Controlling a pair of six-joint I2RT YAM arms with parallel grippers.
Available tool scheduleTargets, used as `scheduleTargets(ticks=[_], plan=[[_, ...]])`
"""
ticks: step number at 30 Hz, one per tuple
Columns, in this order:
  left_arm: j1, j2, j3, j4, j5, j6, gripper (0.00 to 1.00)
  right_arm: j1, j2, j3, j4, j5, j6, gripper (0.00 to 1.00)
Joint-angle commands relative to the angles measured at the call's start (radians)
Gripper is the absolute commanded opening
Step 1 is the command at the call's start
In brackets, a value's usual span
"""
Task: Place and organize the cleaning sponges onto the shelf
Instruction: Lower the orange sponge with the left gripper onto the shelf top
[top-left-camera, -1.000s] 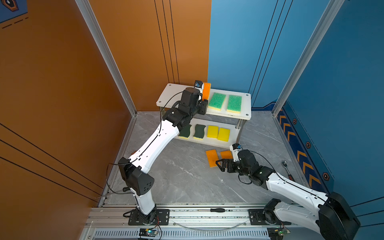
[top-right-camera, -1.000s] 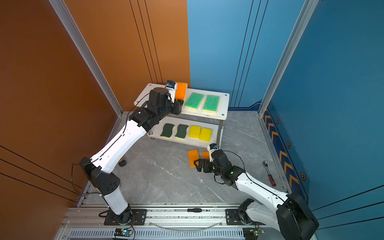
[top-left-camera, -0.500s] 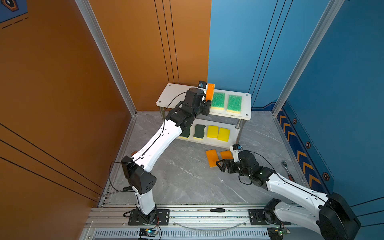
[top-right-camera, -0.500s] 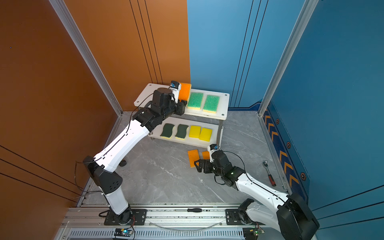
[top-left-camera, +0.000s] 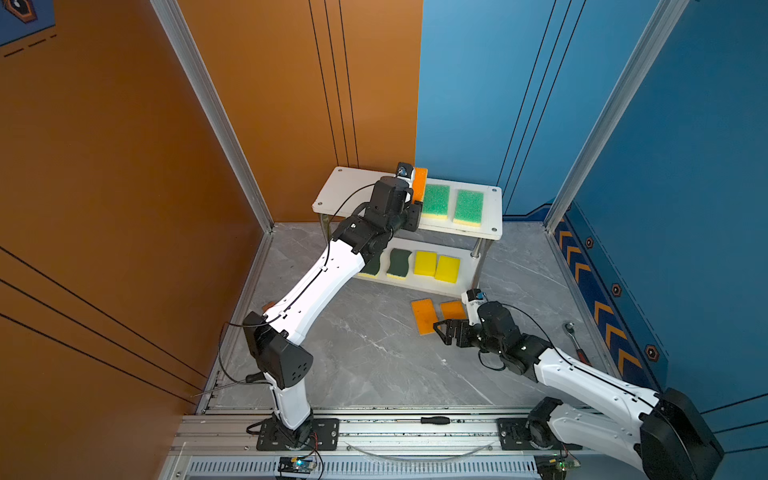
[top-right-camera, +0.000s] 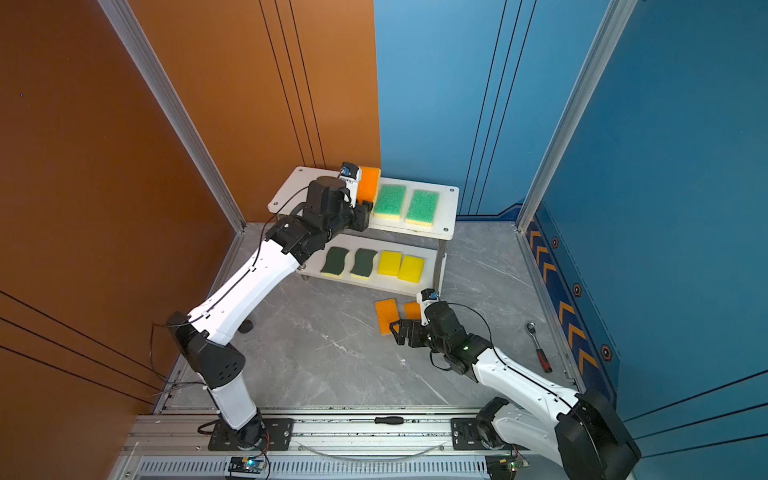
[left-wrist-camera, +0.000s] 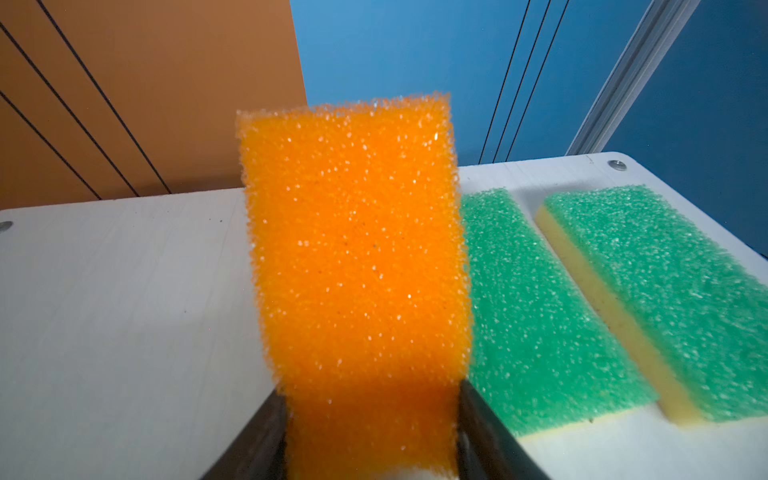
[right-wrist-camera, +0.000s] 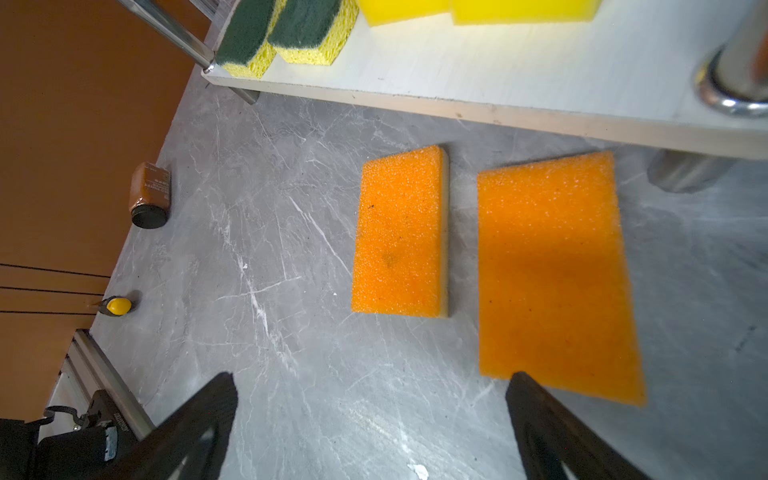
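1. The left tool is clenched on the short end of one orange sponge, with a finger on each side. The sponge therefore sticks out forward, with its rough orange face toward the wrist camera
2. In both top views this sponge is over the upper board of the shelf, just beside the two light-green sponges that lie flat there. Whether its far end touches the board, I cannot tell
3. I judge that it is held by the end so that it can be laid flat next to the green pair, which continues the row toward the bare part of the board
4. The lower board carries two dark-green sponges and two yellow sponges, grouped by colour, so the orange ones probably belong on top
5. Two more orange sponges lie flat on the grey tabletop just in front of the shelf, near each other but apart
6. The right tool is released and empty, with its jaws wide, low over the tabletop. One finger is at the near edge of the closer sponge, so I think it prepares to take that one
7. Six sponges are on the shelf, one is in the grasp and two wait below
8. The foam is soft, so on release it may lean onto its green neighbour
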Motion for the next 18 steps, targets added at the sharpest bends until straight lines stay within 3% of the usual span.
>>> scheduleTargets(ticks=[1, 18], plan=[[0.005, -0.045, 0.027, -0.041, -0.049, -0.032, 0.58, -0.003, -0.015, -0.013, -0.011, 0.021, 0.017, 1.00], [0.005, -0.040, 0.038, -0.052, -0.009, -0.044, 0.59, -0.006, -0.021, -0.018, -0.009, 0.020, 0.018, 1.00]])
